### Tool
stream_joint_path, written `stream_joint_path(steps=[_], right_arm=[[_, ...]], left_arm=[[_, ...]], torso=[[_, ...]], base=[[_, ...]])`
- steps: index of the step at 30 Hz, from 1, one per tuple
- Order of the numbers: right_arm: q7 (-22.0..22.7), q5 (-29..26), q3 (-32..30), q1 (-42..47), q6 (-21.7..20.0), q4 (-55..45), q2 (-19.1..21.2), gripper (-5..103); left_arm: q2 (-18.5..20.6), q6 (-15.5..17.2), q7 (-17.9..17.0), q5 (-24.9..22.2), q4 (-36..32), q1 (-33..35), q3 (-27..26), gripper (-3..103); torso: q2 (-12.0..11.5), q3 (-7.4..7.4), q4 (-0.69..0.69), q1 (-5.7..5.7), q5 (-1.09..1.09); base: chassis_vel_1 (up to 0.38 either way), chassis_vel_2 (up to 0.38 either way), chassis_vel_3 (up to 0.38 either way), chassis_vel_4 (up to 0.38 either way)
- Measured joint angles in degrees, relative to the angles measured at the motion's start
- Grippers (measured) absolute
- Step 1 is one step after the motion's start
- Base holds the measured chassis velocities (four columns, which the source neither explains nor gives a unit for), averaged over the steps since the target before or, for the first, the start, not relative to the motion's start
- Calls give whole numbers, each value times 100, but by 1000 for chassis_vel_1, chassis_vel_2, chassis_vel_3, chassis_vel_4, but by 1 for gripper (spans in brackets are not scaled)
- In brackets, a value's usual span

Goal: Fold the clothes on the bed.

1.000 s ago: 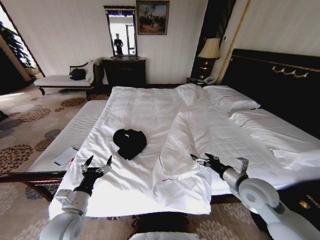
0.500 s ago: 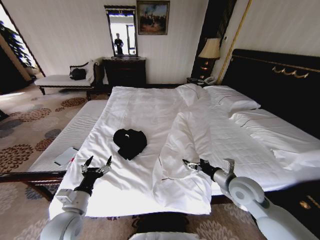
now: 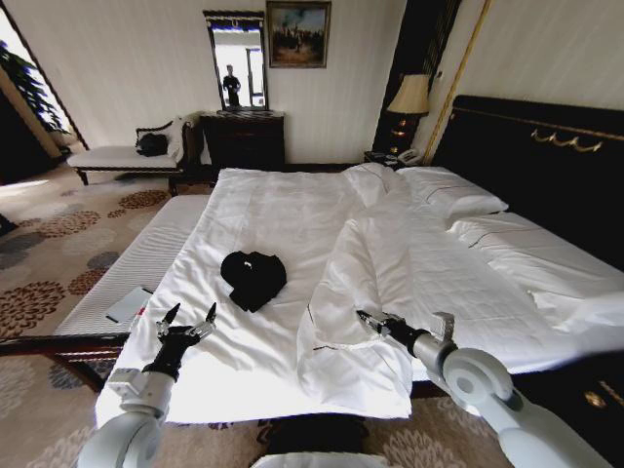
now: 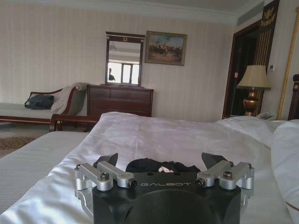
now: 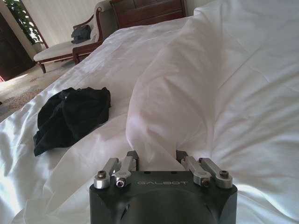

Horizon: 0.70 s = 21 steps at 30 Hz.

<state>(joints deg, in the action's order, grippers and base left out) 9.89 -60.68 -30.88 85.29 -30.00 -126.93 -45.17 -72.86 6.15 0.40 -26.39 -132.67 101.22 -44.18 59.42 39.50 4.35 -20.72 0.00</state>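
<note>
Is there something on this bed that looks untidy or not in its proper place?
Yes. The black garment lies crumpled in a heap on the white sheet, not spread flat. The duvet is bunched into a ridge down the middle of the bed, and the right pincer is up against its fold.

Matt black cloth clothes (image 3: 253,278)

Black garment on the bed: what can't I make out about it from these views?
- Garment, head view: bunched, so shape and lettering stay hidden.
- Left wrist view: left claw body covers its near part.
- Right claw, right wrist view: fingertips against a duvet fold; contact unclear.
</note>
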Motion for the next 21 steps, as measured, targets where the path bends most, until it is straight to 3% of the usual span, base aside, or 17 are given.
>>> stream_joint_path(steps=[2, 4, 8, 11, 18, 21], right_arm=[[-34, 160, -16, 37, 16, -21, -61, 28], [-38, 192, -18, 40, 20, -25, -82, 28], [-47, 220, -59, 98, 25, -87, -163, 7], [-51, 227, -87, 138, 26, -129, -163, 1], [-36, 227, -226, 244, 27, -233, -209, 1], [0, 225, -576, 522, 23, -321, -303, 1]], left_arm=[[2, -17, 0, -13, 0, 15, -25, 100], [2, -21, 0, -16, 0, 16, -31, 100], [5, -29, 0, -34, -15, 41, -52, 100], [12, -30, 0, -35, -29, 44, -54, 100], [20, -30, 0, -36, -51, 34, -51, 100], [44, -33, 1, -56, -48, 27, -55, 100]], torso=[[0, 0, -1, 0, 0], [0, 0, -1, 0, 0], [0, 0, -1, 0, 0], [0, 0, -1, 0, 0], [0, 0, -2, 0, 0], [0, 0, -3, 0, 0]], base=[[0, 0, 0, 0], [0, 0, 0, 0], [0, 0, 0, 0], [0, 0, 0, 0], [0, 0, 0, 0], [0, 0, 0, 0]])
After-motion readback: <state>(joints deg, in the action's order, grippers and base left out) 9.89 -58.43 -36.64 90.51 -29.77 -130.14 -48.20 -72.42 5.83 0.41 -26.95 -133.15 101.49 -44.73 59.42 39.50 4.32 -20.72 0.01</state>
